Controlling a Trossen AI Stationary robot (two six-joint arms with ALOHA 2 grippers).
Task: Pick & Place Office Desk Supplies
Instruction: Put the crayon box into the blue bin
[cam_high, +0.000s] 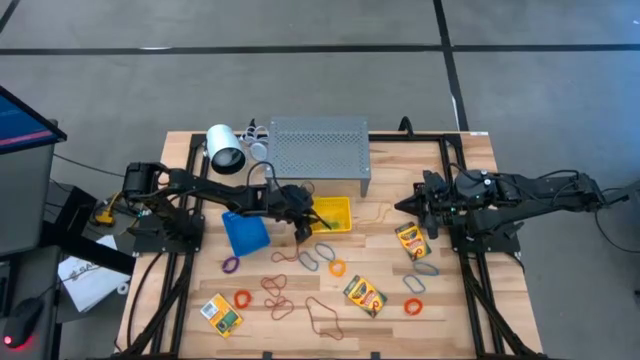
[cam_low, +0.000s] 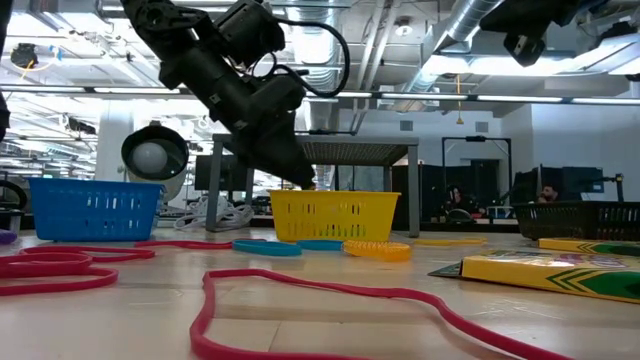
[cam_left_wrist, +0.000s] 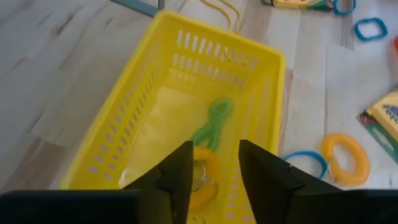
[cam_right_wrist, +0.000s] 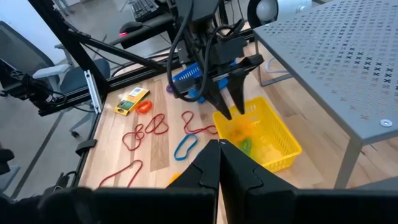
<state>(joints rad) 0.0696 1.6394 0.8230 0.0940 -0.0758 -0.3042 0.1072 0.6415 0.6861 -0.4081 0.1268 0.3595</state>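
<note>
My left gripper (cam_left_wrist: 216, 148) stands open over the near-left end of the yellow bin (cam_left_wrist: 143, 106), fingers slanting down and holding nothing. An orange rubber band (cam_left_wrist: 202, 177) lies on the bin's floor below the fingers, with a green band (cam_left_wrist: 214, 121) beyond it. The right wrist view shows that gripper (cam_right_wrist: 231, 102) with its fingers spread above the bin (cam_right_wrist: 273, 146). My right gripper (cam_right_wrist: 219, 146) waits shut and raised at the table's right (cam_high: 405, 207). Loose bands (cam_high: 277, 290) and crayon boxes (cam_high: 364, 295) lie flat on the table.
A blue bin (cam_high: 245, 233) stands just left of the yellow bin (cam_high: 335, 213), and the grey perforated shelf (cam_high: 318, 150) behind it. A white round lamp-like thing (cam_high: 225, 148) sits at the back left. More crayon boxes (cam_high: 412, 240) (cam_high: 221, 313) and bands (cam_high: 414, 284) lie toward the near edge.
</note>
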